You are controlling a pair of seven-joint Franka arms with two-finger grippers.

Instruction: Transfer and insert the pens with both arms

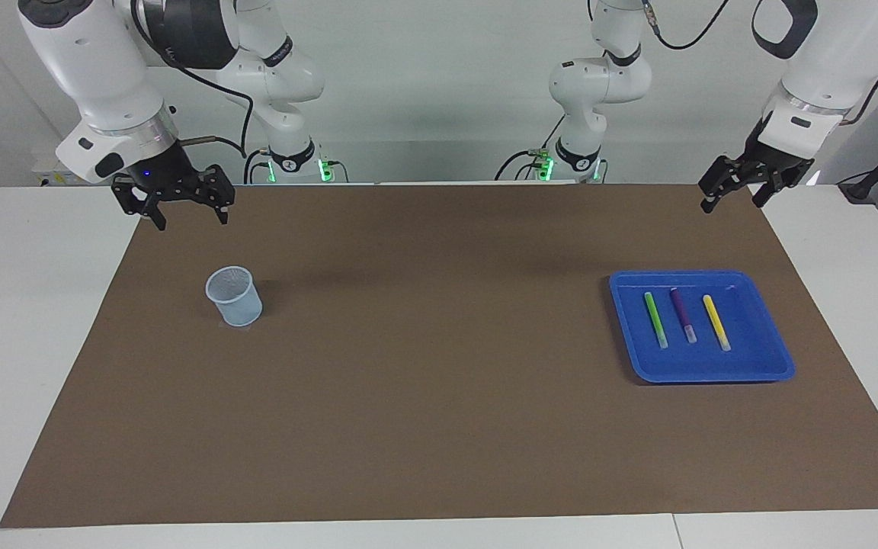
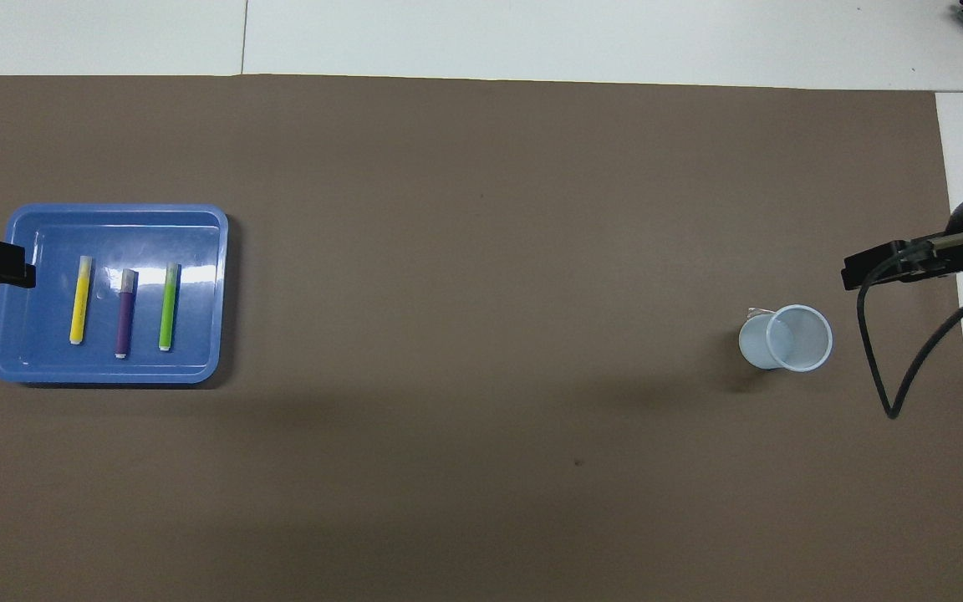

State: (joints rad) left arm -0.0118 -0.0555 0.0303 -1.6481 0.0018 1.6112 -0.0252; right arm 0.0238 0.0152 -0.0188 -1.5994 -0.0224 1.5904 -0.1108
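Note:
Three pens lie side by side in a blue tray [image 1: 761,358] toward the left arm's end: green [image 1: 655,320], purple [image 1: 683,315] and yellow [image 1: 716,322]. They also show in the overhead view: yellow, purple [image 2: 124,313], green. My left gripper [image 1: 730,206] is open and empty, raised over the mat's edge by the tray. My right gripper [image 1: 192,221] is open and empty, raised over the mat's edge close to a pale blue cup [image 1: 234,296].
The cup [image 2: 787,338] stands upright on the brown mat [image 1: 439,366], toward the right arm's end. The tray [image 2: 197,251] holds only the pens. A black cable [image 2: 891,393] hangs from the right arm beside the cup.

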